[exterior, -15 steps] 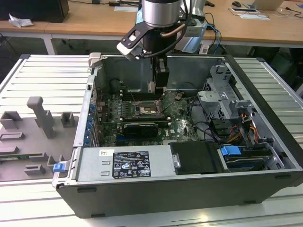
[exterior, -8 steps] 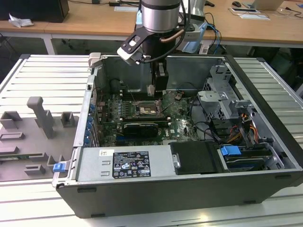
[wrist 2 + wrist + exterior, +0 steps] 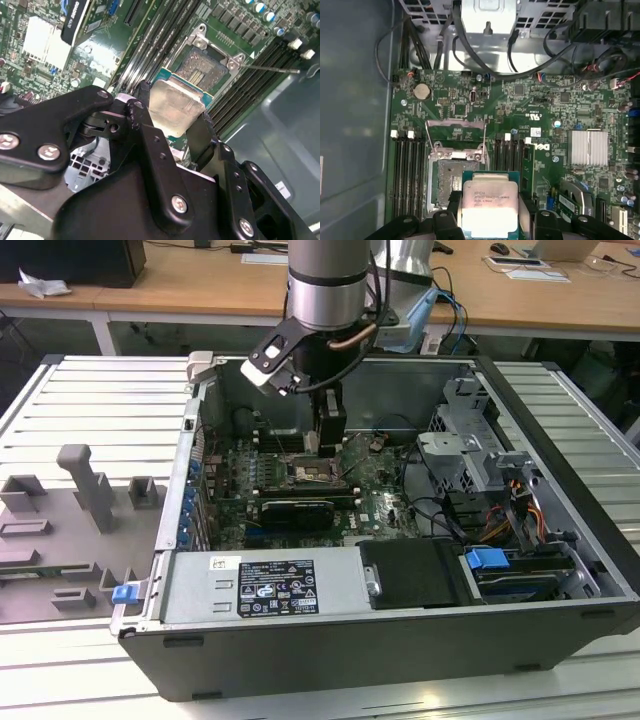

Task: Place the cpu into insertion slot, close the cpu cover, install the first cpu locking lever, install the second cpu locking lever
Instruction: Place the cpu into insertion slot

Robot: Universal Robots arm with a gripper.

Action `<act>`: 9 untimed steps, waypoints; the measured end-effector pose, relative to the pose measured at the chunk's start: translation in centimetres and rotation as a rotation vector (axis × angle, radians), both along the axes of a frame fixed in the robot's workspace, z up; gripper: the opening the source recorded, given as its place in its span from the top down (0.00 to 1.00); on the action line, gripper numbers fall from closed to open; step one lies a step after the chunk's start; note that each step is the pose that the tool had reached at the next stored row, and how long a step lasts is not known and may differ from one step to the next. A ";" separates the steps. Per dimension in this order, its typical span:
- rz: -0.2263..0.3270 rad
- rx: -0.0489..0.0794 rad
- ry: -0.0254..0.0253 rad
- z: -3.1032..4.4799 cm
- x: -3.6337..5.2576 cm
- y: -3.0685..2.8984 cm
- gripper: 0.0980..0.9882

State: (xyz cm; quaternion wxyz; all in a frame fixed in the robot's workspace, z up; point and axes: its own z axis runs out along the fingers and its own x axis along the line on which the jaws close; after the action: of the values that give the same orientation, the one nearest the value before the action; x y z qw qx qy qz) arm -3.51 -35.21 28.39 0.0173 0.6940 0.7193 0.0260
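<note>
On the exterior view's left, a grey fixture tray (image 3: 80,510) with moulded blocks lay on the slatted desk (image 3: 90,390). Beside it stood the open computer case (image 3: 400,650), with the labelled power supply (image 3: 260,585) along its near edge. Within, a black graphics card (image 3: 295,510) lay just beside the insertion slot (image 3: 312,473), and long memory slots (image 3: 407,170) flanked the slot on both sides. A drive cage (image 3: 470,440) and loose cables (image 3: 440,515) occupied the exterior view's right.

The arm (image 3: 325,280) hung vertically into the case, the gripper (image 3: 330,435) pointing down at the green motherboard (image 3: 235,475). In both wrist views the black fingers (image 3: 145,120) clamped the cpu (image 3: 490,207) by opposite edges, metal face up. It was held above the slot's edge, unseated. The cpu cover (image 3: 455,121) stood raised, the contact field bare. A thin locking lever (image 3: 270,67) stuck out free.
</note>
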 end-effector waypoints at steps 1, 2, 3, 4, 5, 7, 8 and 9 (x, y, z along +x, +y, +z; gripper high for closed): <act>0.000 0.000 -0.0002 -0.14 -0.03 0.02 0.51; 0.000 0.000 -0.0003 -0.24 -0.03 0.03 0.51; 0.000 0.000 -0.0003 -0.36 -0.04 0.07 0.51; 0.000 0.000 -0.0002 -0.54 -0.05 0.16 0.51; 0.000 0.000 -0.0003 -0.67 -0.06 0.22 0.51; -0.001 0.000 -0.0003 -1.02 -0.10 0.38 0.51; -0.001 0.000 -0.0004 -1.16 -0.12 0.44 0.51; -0.001 0.000 -0.0003 -1.36 -0.16 0.50 0.51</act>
State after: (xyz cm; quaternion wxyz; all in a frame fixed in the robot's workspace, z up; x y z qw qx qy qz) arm -3.68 -34.71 27.03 0.0175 0.6943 0.7190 0.0261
